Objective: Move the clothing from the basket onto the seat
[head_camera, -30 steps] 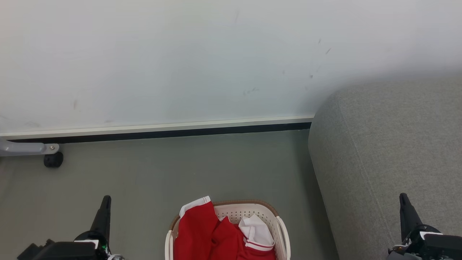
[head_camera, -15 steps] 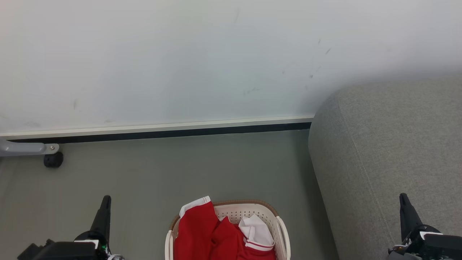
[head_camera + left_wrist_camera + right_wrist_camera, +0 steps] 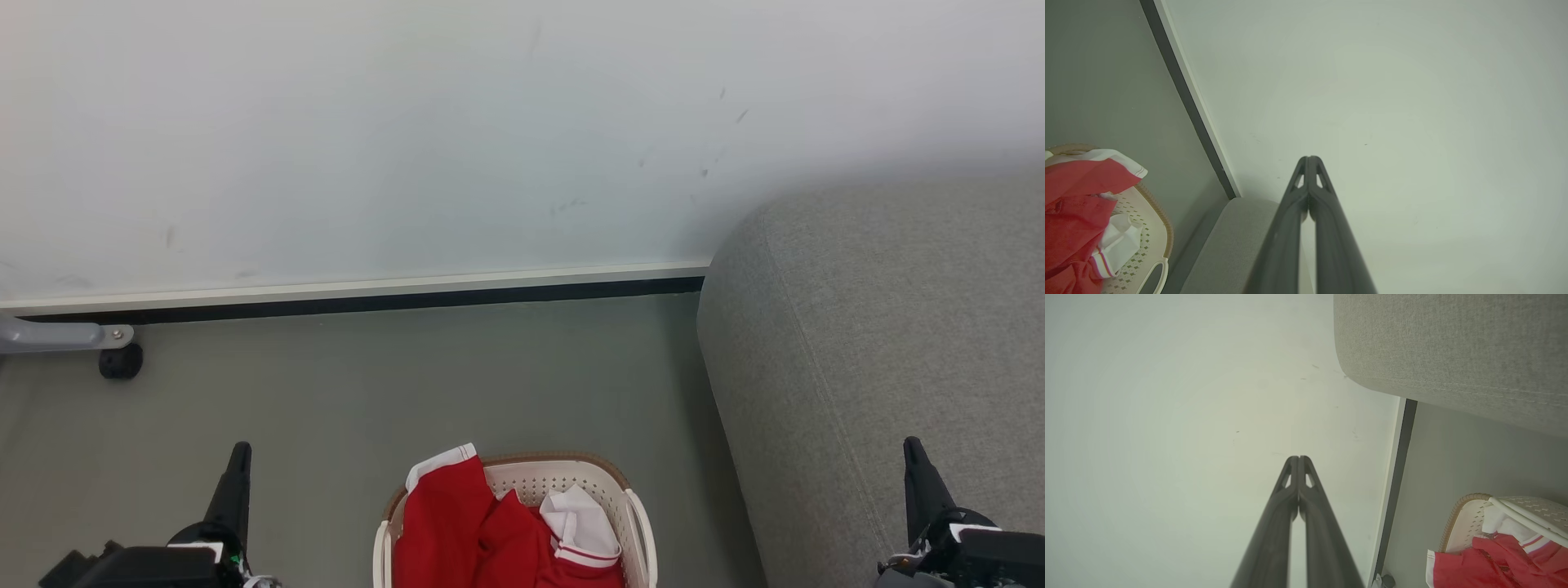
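Head view: the red clothing is lying in the basket, near and in the middle; the grey seat is waiting on the right.
Left wrist view: the left gripper is pointing at the far wall, fingers pressed together, holding nothing.
Right wrist view: the right gripper is doing the same, fingers together.
Change: nothing is moving since a second ago, so the job is not starting yet.

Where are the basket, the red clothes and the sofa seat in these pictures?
basket (image 3: 555,476): head view, on its perforated far wall.
red clothes (image 3: 445,527): head view, on the big red fold.
sofa seat (image 3: 886,327): head view, on its grey upholstered top.
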Controlling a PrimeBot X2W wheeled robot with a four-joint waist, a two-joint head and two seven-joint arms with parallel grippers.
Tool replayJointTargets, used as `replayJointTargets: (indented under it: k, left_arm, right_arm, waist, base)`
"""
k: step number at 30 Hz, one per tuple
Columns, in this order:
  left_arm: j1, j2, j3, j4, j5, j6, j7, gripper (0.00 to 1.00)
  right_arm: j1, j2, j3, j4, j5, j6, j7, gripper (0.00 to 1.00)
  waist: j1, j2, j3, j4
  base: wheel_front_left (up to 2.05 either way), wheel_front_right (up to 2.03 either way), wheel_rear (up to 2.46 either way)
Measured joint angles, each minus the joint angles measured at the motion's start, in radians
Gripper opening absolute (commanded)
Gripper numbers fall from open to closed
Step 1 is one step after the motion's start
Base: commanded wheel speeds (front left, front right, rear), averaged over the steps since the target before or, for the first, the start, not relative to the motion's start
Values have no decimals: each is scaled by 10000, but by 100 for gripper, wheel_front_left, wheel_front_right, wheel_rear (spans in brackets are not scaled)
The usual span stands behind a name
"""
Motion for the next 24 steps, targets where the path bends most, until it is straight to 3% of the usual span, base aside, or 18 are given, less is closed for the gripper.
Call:
replayJointTargets:
  k: [24]
  left_arm:
    - [0,0,0,0,0,0,0,0]
  right_arm:
    - [0,0,0,0,0,0,0,0]
  waist:
    - [0,0,0,0]
  base:
    - [0,0,0]
